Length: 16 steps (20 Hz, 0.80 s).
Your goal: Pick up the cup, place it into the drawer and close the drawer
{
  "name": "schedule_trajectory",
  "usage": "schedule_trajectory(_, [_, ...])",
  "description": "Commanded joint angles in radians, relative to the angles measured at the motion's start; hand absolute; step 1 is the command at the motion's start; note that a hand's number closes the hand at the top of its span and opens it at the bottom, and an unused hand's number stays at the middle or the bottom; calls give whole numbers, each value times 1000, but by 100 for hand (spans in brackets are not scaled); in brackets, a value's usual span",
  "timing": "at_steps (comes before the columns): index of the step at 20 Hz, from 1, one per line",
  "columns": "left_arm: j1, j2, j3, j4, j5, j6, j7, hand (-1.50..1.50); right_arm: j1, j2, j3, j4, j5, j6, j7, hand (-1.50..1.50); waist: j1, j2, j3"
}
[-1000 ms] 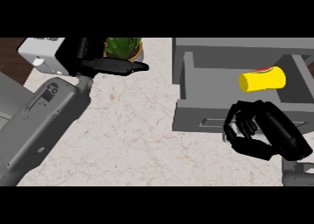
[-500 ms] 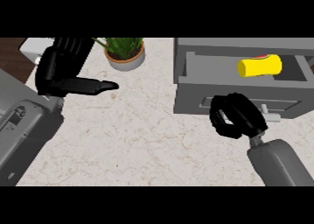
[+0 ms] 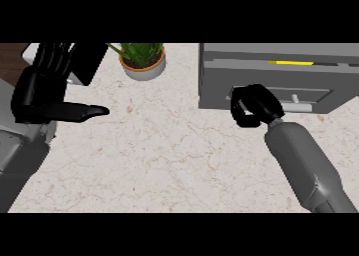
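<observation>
Drawer nearly closed now, cup just a yellow sliver.

You see a grey drawer with a yellow cup sliver showing. The counter is cream, veined tan; both hands, left and right, are black.

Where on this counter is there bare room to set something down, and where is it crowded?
The marble counter is bare across the middle, between the left hand and the right forearm, and below the potted plant. It is crowded at the drawer unit, where the right hand sits against the drawer front.
</observation>
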Motion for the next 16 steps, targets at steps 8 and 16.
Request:
schedule_trajectory(8, [77, 38, 59, 25, 24, -136, -29, -150, -263, -74, -142, 425, -38, -4, -98, 150, 31, 28, 3])
schedule_trajectory(16, [85, -4, 20, -19, 9, -143, -31, -150, -336, -125, -181, 480, -74, 69, -103, 150, 66, 36, 4])
